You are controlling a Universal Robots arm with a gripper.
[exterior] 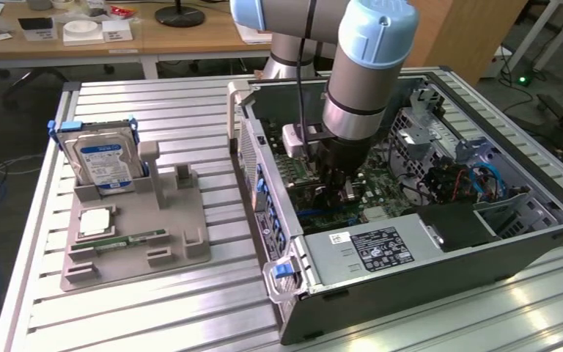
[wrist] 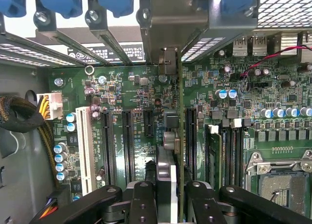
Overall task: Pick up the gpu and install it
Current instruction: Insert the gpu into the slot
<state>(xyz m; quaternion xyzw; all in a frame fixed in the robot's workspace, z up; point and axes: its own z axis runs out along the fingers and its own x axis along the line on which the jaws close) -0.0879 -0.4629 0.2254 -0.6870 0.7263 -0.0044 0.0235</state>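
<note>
A light blue and silver robot arm [exterior: 360, 81] reaches down from the far side of a ribbed metal table [exterior: 144, 308] into an open desktop computer case [exterior: 409, 220] lying on its side, on the exterior view's right. The gripper [exterior: 345, 192] hangs low inside the case, just above the green motherboard [exterior: 380, 198]. In the wrist view, the gripper [wrist: 170, 195] has its two black fingers [wrist: 143, 204] closed on the gpu [wrist: 178, 136], a thin card seen edge-on, held upright between them. The card runs away from the fingers toward the case's rear wall, where its silvery metal bracket [wrist: 168, 63] stands against the row of expansion openings with blue clips [wrist: 114, 1]. The card's lower edge lies along the motherboard [wrist: 126, 87], in line with a long black slot [wrist: 190, 136] beside it; whether it is seated in the slot cannot be told. More black slots [wrist: 128, 143] and one white slot [wrist: 85, 146] lie parallel to one side of it, and memory slots [wrist: 229, 151] and the processor socket [wrist: 280, 180] lie to the other. On the exterior view's left, well apart from the case, a grey parts holder [exterior: 135, 235] sits on the table. A silver hard drive [exterior: 105, 165] with a blue and white label stands upright at the holder's far end, and a narrow green memory stick [exterior: 130, 239] lies flat nearer the front. A wooden desk [exterior: 164, 37] stands beyond the table.
</note>
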